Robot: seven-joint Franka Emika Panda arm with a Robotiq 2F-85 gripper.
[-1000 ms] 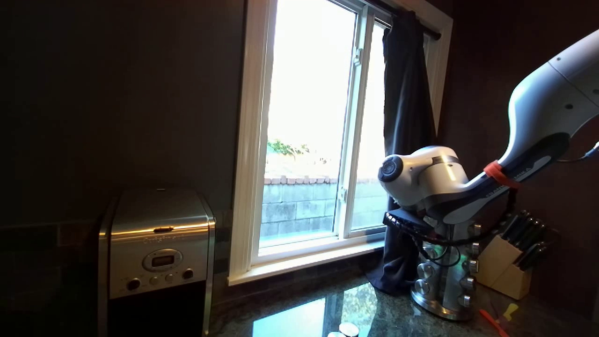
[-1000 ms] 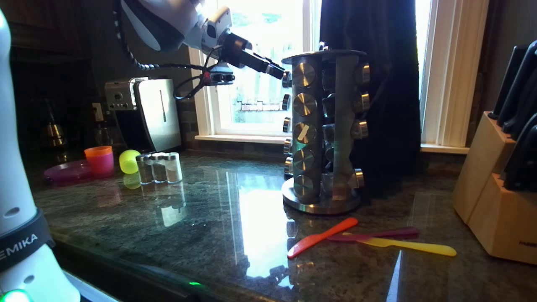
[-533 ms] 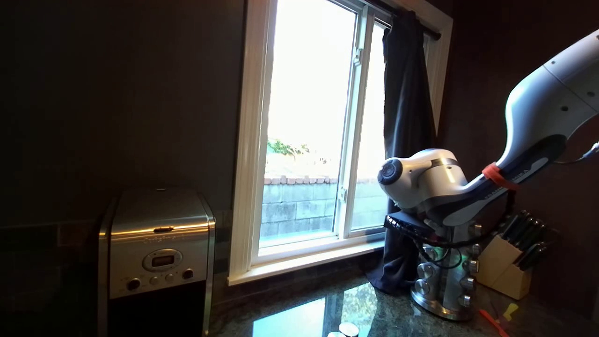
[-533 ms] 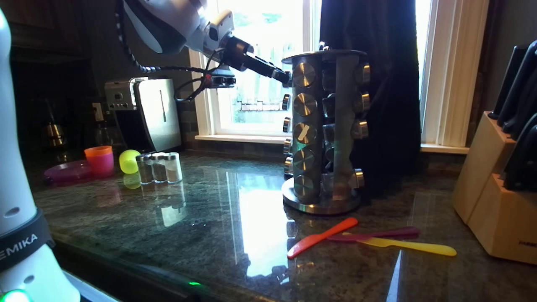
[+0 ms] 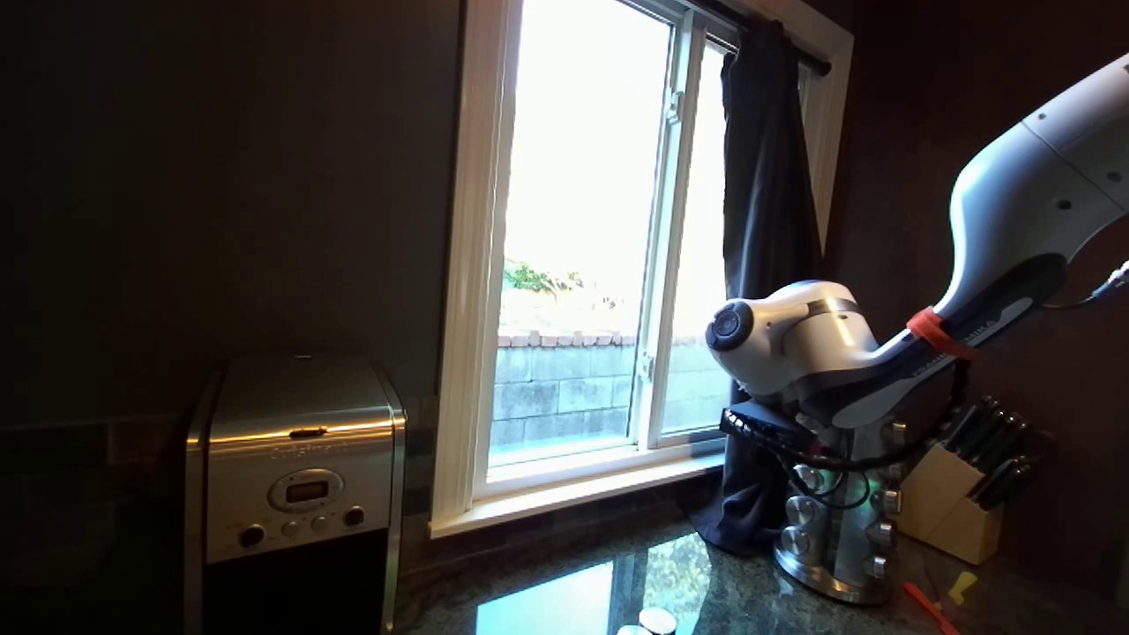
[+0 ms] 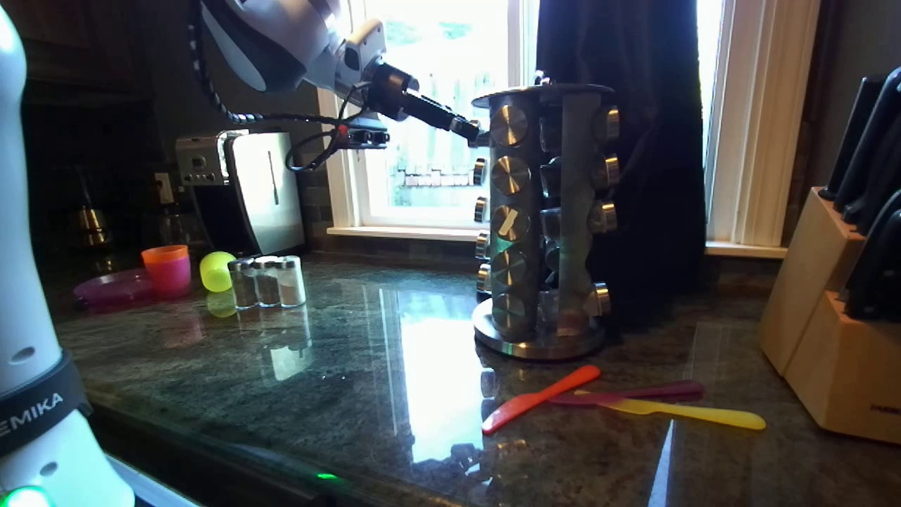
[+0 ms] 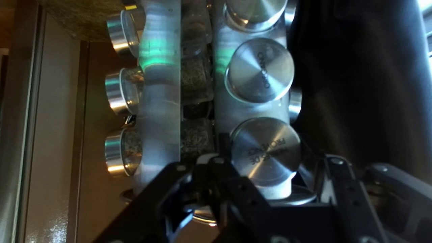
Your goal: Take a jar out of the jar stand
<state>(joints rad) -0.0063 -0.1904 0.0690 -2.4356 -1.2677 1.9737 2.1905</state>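
Observation:
The jar stand [image 6: 538, 345] is an upright silvery rack with rows of metal-lidded jars, standing on the dark counter. It also shows in an exterior view [image 5: 833, 578], partly behind the arm. My gripper [image 6: 473, 132] is at the top row on the stand's window-facing side. In the wrist view, the gripper [image 7: 265, 148] has one finger on each side of the lid of a jar [image 7: 266, 148], and both appear to touch it. White shows below that lid; the rest of the jar is hidden. Another lidded jar [image 7: 260, 70] sits beside it in the same column.
Orange [image 6: 538, 401], purple [image 6: 654, 391] and yellow [image 6: 693, 412] plastic knives lie before the stand. A wooden knife block [image 6: 816, 310] stands nearby. Small shakers [image 6: 267, 282], cups [image 6: 169, 271] and a silver appliance [image 6: 264, 190] are farther off. A dark curtain [image 6: 647, 176] hangs behind the stand.
My gripper first moved forward and down onto the top-row jar. In the last half second it has shifted back slightly, away from the stand, with its fingers at the lid.

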